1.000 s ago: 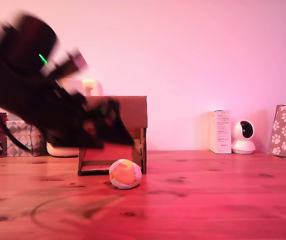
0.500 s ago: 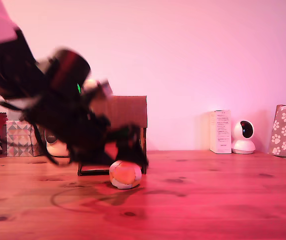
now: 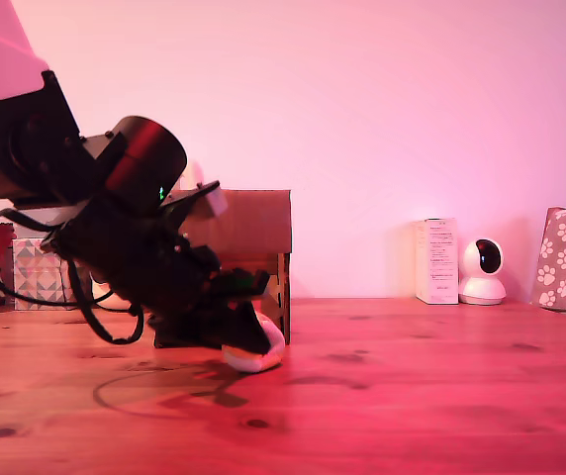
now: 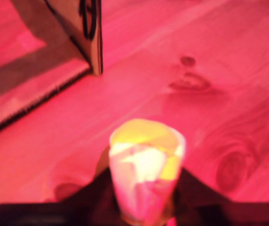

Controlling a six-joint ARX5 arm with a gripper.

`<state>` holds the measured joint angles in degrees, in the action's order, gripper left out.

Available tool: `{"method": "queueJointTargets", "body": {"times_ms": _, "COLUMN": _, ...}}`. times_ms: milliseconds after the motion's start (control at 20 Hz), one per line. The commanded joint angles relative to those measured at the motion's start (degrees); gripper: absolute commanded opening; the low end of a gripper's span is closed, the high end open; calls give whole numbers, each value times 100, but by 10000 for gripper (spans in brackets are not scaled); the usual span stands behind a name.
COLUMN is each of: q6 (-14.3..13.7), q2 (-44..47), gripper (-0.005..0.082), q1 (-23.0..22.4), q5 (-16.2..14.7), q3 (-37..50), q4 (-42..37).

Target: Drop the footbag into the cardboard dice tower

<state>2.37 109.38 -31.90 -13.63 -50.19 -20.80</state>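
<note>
Closing on the footbag at the foot of the tower

My black gripper (image 3: 246,334) was down on the wooden table (image 3: 412,396) with its jaws around the small soft footbag of yellow and white stitched panels (image 4: 145,162), which looked squeezed between them and lay just in front of the brown corrugated cardboard dice tower (image 3: 253,223). I judged the grasp nearly set but not yet proven. To do it well I had to clamp firmly on the ball's middle, lift straight up clear of the tower's front, and only then carry it over the open top.
</note>
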Motion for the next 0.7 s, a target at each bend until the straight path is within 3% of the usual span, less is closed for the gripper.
{"method": "queueJointTargets", "body": {"times_ms": 0, "q6": -39, "q2": -356, "gripper": 74, "q1": -70, "q5": -50, "q3": 9, "q4": 136}}
{"method": "queueJointTargets", "body": {"times_ms": 400, "q6": -52, "q2": -1974, "gripper": 74, "q1": -79, "q5": -251, "q3": 9, "q4": 1209}}
{"method": "queueJointTargets", "body": {"times_ms": 650, "q6": -151, "q2": -3029, "gripper": 74, "q1": -72, "q5": -35, "q3": 9, "q4": 1340}}
